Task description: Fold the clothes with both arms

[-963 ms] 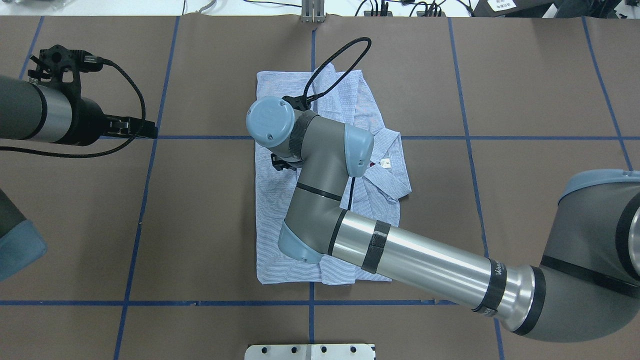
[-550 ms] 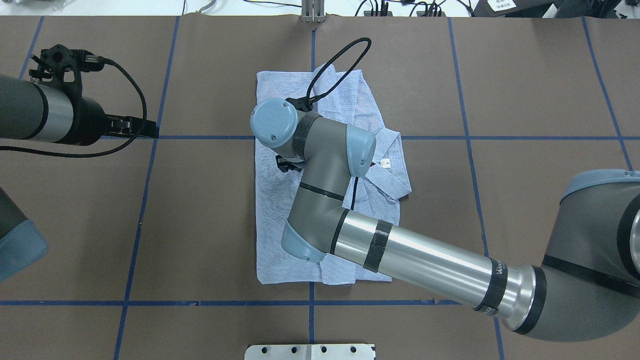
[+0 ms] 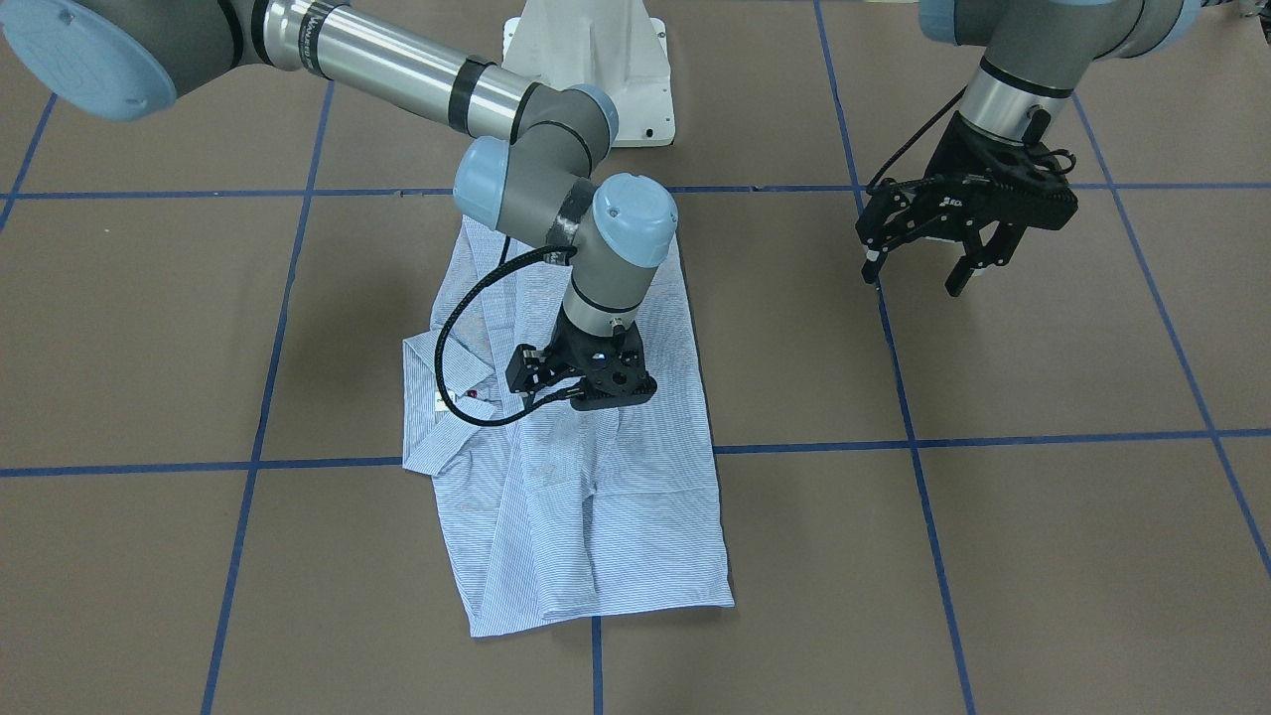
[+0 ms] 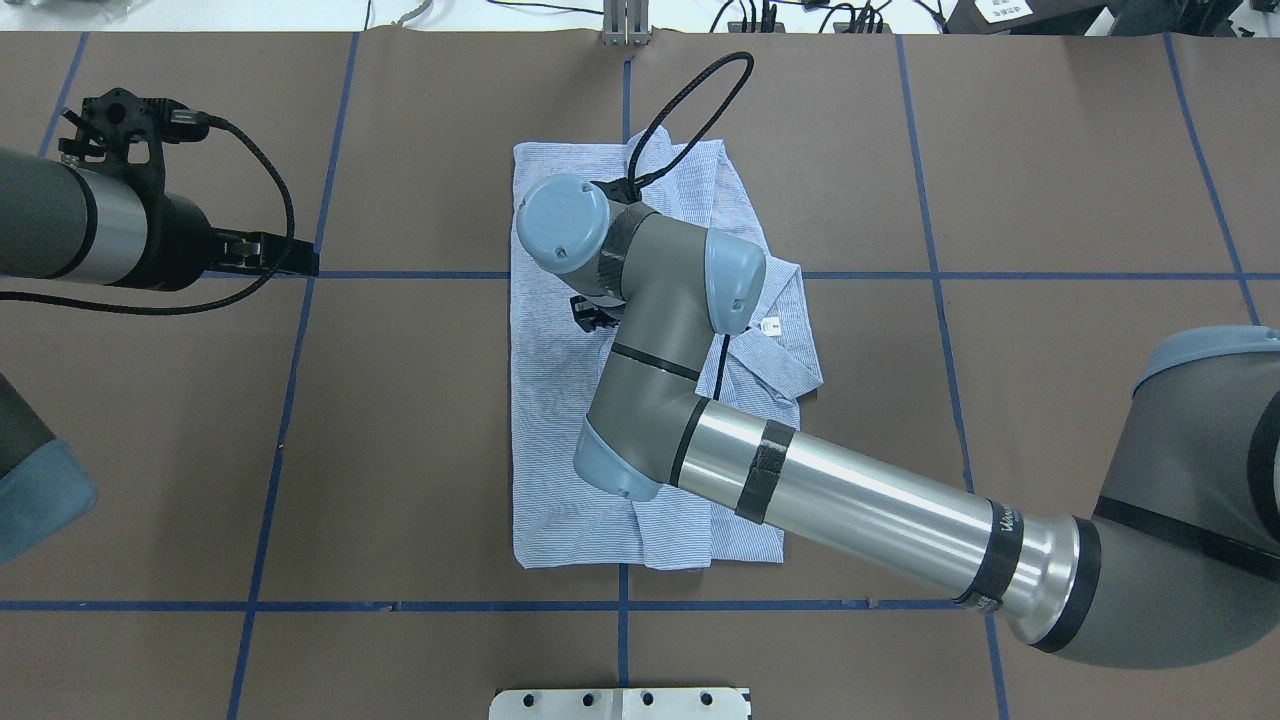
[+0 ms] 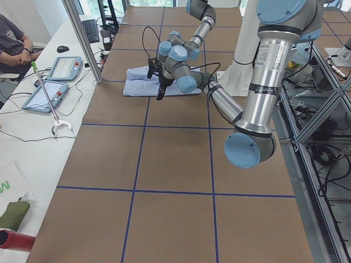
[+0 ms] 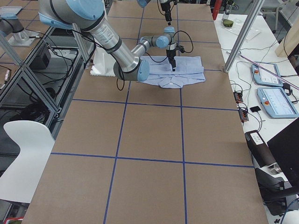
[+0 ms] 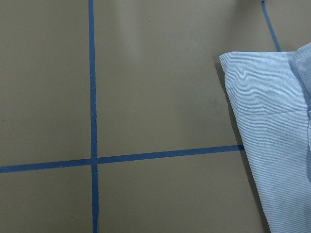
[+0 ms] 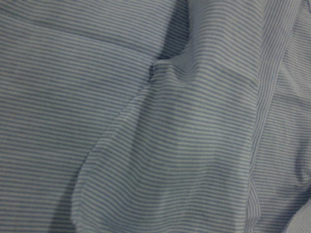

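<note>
The clothes are one light blue-and-white striped shirt (image 4: 550, 400), lying folded into a long rectangle at the table's middle, collar and white neck label (image 4: 771, 324) on its right side. My right gripper (image 3: 596, 392) points straight down onto the shirt (image 3: 616, 516) near the collar. Its fingers are hidden under the wrist, so I cannot tell if it is open or shut. The right wrist view is filled with striped cloth (image 8: 146, 121) and a fold. My left gripper (image 3: 916, 278) hangs open and empty above bare table, well off to the shirt's left side, also seen in the overhead view (image 4: 290, 262).
Blue tape lines (image 4: 400, 275) grid the brown table. The white pedestal base (image 3: 586, 60) stands on the near side of the shirt. A metal plate (image 4: 620, 703) sits at the near edge. Beside the table are tablets (image 5: 60, 66), a post (image 5: 82, 38) and a seated person (image 5: 13, 44).
My right wrist has shifted a little to the right and farther back over the shirt. The shirt lies the same and the left arm has stayed put.
</note>
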You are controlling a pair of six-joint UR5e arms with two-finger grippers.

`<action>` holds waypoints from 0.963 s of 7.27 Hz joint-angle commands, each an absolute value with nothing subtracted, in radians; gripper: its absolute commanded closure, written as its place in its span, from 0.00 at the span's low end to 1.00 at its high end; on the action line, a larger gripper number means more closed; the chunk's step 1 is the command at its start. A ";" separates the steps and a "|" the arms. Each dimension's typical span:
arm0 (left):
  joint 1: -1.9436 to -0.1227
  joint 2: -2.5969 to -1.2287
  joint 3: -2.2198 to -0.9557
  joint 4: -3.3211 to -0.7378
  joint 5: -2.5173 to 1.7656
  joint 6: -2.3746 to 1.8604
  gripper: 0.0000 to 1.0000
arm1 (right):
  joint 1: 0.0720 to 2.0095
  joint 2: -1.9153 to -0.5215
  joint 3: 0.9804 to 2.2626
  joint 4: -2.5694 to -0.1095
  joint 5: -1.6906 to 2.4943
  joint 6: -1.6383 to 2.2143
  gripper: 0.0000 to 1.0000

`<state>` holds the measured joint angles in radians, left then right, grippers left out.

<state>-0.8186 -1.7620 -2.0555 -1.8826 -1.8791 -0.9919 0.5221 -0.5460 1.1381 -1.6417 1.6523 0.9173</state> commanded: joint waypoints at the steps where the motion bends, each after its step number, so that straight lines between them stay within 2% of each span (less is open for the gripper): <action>1: -0.816 -1.763 -2.054 -1.884 -1.879 -0.992 0.00 | 0.538 -0.554 1.147 -1.669 1.657 0.896 0.00; 2: -0.815 -1.766 -2.052 -1.884 -1.879 -0.994 0.00 | 0.548 -0.557 1.160 -1.708 1.658 0.865 0.00; 7: -0.813 -1.795 -2.051 -1.884 -1.879 -1.028 0.00 | 0.624 -0.745 1.349 -1.768 1.661 0.731 0.00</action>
<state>-0.8131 -1.7874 -2.0520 -1.8837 -1.8791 -1.0152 0.6002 -0.6966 1.2890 -1.7349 1.6610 0.7819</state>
